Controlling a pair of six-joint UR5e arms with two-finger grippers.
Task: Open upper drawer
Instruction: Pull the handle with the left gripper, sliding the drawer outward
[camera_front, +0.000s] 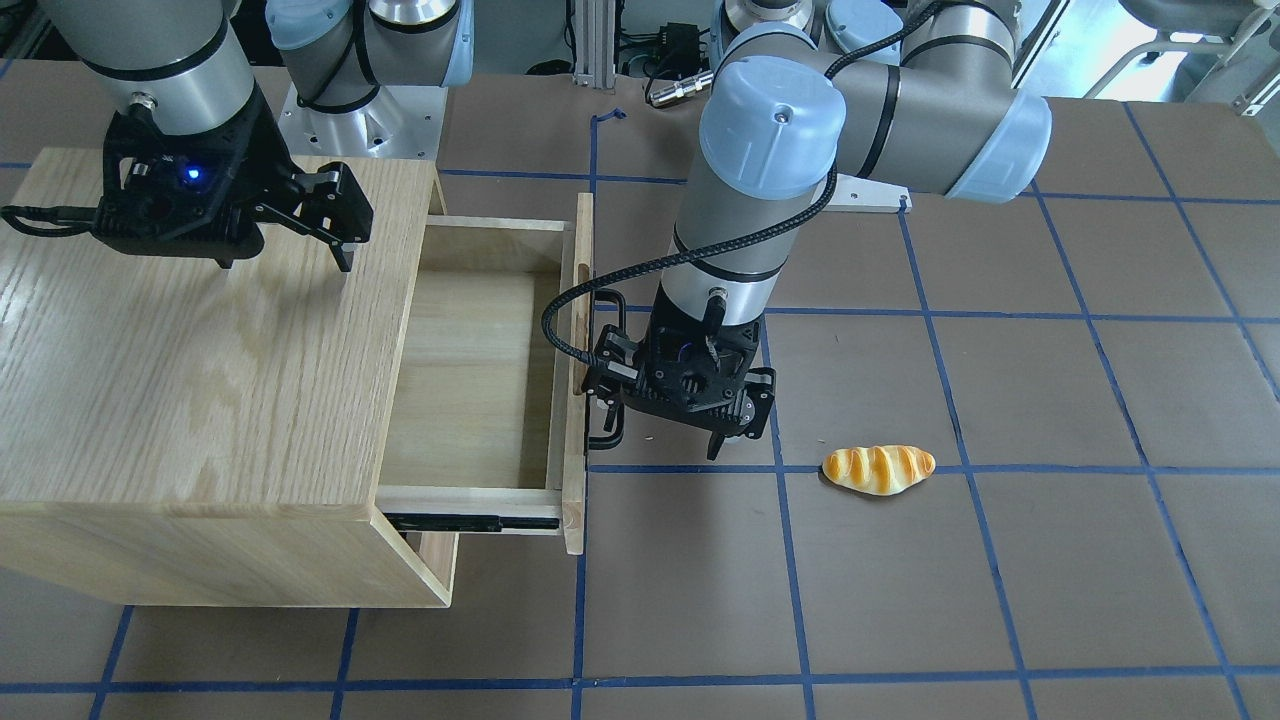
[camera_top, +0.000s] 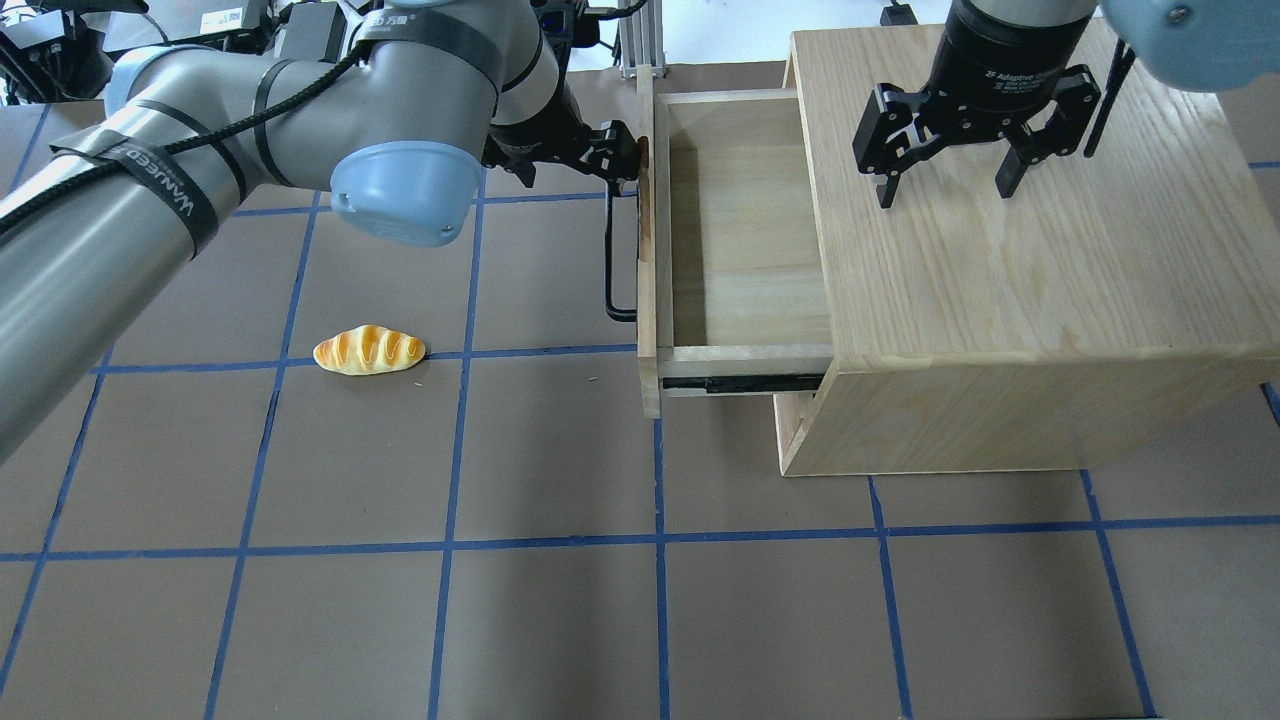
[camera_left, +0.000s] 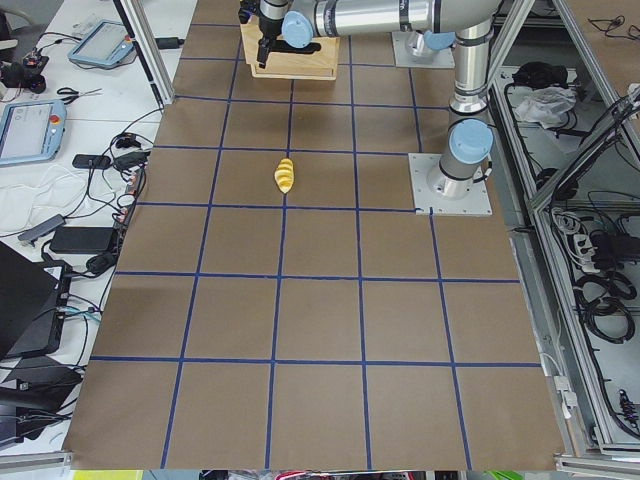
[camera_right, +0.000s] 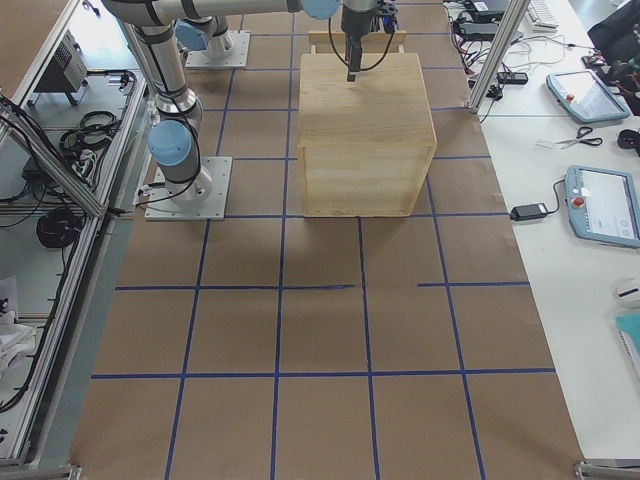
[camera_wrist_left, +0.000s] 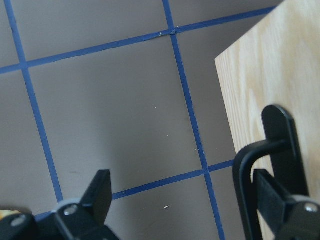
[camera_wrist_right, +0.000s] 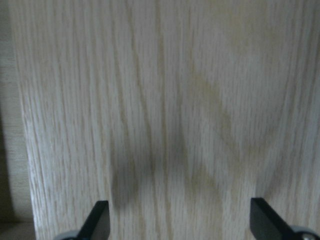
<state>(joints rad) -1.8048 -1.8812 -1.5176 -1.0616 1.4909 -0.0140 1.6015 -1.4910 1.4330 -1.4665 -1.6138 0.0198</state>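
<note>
In the overhead view the upper drawer (camera_top: 745, 240) stands well out of the cabinet (camera_top: 1000, 280) toward 9 o'clock. The left gripper (camera_wrist_left: 180, 172) is at the 12 o'clock end of the black bar handle (camera_top: 610, 250), spread wide, with one finger (camera_wrist_left: 272, 197) right by the bar. Inside the drawer only its pale wood floor shows. The right gripper (camera_top: 945, 190) hangs wide over the cabinet top at the drawer's 3 o'clock, and a bread roll (camera_top: 368, 350) lies on the bench (camera_top: 550, 600) at its 8 o'clock.
</note>
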